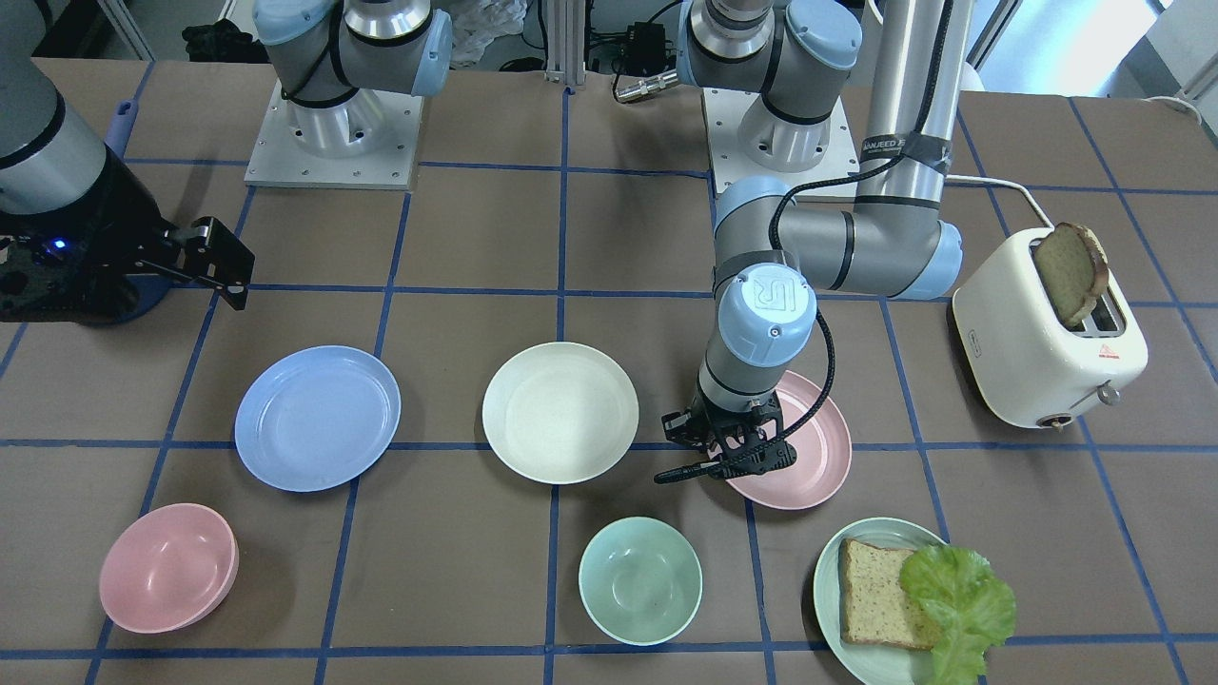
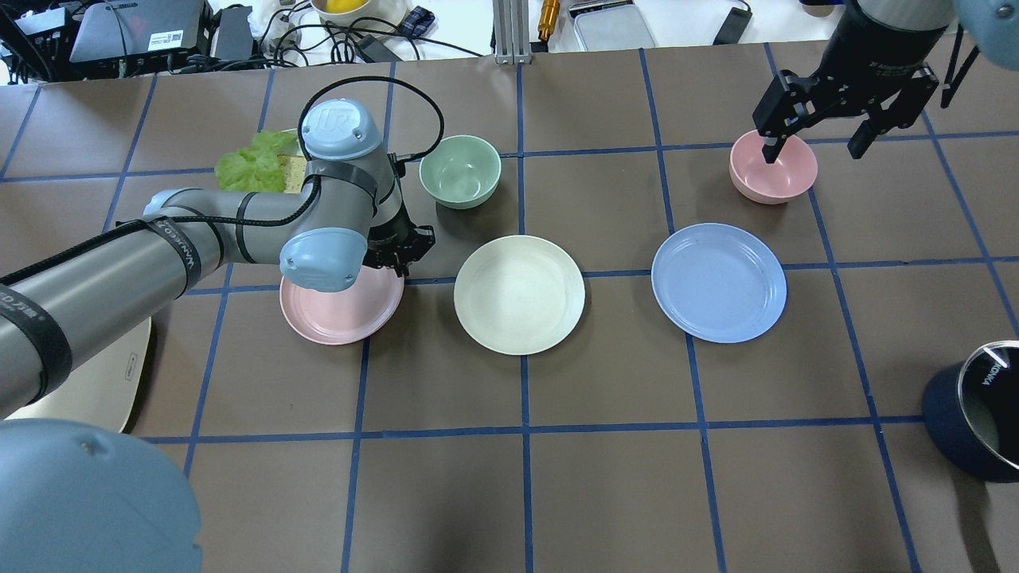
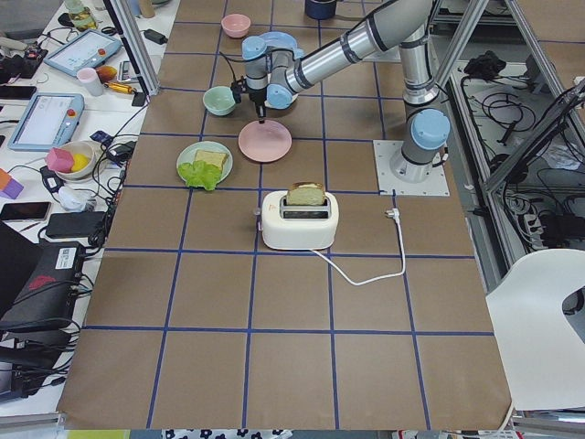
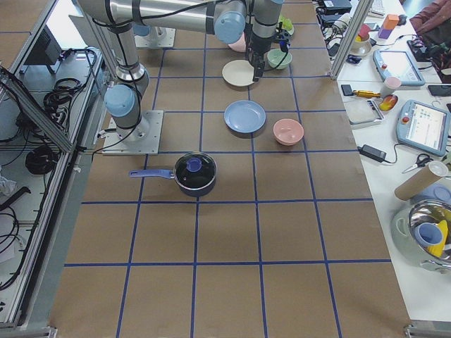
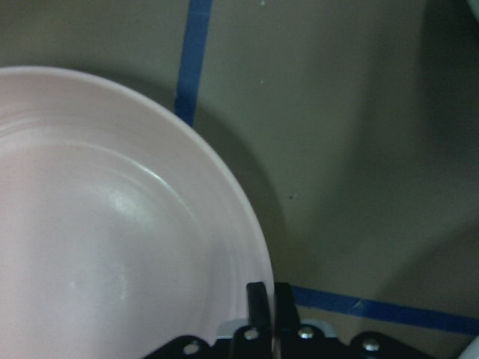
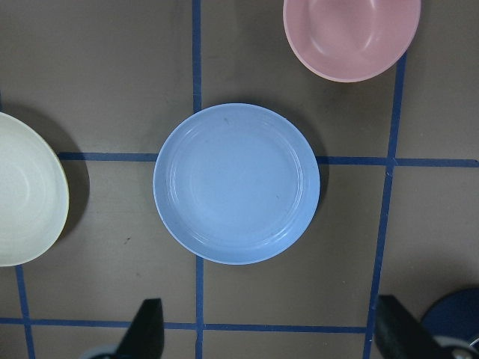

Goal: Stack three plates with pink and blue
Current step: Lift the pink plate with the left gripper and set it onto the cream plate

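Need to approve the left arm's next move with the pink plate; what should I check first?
1. Left gripper shut on the pale pink round plate's rim: ok.
2. Pink plate raised off the table: cannot tell.
3. Cream-white round plate bare on top: ok.
4. Light blue round plate bare on top: ok.
5. Right gripper open, far from the pink plate: ok.

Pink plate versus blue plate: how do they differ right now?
The pink plate is pale pink, the blue plate light blue. The left gripper pinches the pink plate's rim; the blue plate lies untouched, the right gripper open and apart. Both are round, shallow, same-sized, flanking the cream plate.
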`<action>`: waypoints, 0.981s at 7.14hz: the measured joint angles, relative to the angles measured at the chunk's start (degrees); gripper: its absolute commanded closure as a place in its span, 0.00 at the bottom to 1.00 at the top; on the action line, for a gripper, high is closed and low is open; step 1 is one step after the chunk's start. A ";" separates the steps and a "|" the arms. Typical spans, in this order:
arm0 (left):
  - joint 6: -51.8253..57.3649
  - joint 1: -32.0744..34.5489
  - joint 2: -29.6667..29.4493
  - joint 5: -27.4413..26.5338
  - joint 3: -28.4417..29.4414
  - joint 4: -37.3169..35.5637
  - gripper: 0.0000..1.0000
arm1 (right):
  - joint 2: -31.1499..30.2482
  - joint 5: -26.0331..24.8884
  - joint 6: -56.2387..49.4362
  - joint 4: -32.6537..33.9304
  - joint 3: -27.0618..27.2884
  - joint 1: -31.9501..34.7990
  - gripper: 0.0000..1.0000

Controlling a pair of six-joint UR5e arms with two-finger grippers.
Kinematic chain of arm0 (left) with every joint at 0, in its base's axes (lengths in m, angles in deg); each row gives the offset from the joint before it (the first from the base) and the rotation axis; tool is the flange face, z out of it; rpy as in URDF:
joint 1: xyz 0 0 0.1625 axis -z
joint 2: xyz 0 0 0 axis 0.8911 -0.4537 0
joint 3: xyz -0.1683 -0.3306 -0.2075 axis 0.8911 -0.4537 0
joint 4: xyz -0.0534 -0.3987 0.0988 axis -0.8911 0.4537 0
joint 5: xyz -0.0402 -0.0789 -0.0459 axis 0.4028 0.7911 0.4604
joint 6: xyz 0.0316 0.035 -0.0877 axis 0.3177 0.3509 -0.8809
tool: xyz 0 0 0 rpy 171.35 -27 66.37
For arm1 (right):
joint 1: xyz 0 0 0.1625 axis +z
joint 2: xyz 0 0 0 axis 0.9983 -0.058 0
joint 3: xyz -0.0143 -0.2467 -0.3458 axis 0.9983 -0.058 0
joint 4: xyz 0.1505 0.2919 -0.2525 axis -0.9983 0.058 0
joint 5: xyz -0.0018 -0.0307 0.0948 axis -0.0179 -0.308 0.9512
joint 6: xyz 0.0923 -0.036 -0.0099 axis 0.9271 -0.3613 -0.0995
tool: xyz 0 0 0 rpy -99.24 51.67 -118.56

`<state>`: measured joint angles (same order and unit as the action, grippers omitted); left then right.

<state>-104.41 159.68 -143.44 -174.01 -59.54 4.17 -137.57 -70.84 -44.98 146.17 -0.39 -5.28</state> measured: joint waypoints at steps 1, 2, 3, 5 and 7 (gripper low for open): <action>-0.22 1.01 1.32 -0.08 1.60 1.70 1.00 | 0.05 -0.02 -0.01 0.13 0.10 -0.17 0.00; -1.12 2.57 2.70 -0.20 3.57 4.48 1.00 | 0.08 0.00 -0.01 0.30 0.39 -0.36 0.00; -2.67 4.29 3.51 -0.25 5.59 6.73 1.00 | 0.07 0.00 -0.03 0.76 0.94 -0.52 0.00; -7.35 8.08 3.30 -0.12 9.49 8.26 1.00 | -0.07 -0.04 -1.08 2.51 2.78 -1.99 0.00; -13.20 12.94 1.91 0.31 12.55 8.37 1.00 | -0.22 0.03 -2.95 5.76 5.76 -4.02 0.00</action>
<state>-117.61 172.62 -141.53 -173.70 -46.99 12.54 -137.78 -70.81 -47.93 151.93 5.37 -9.30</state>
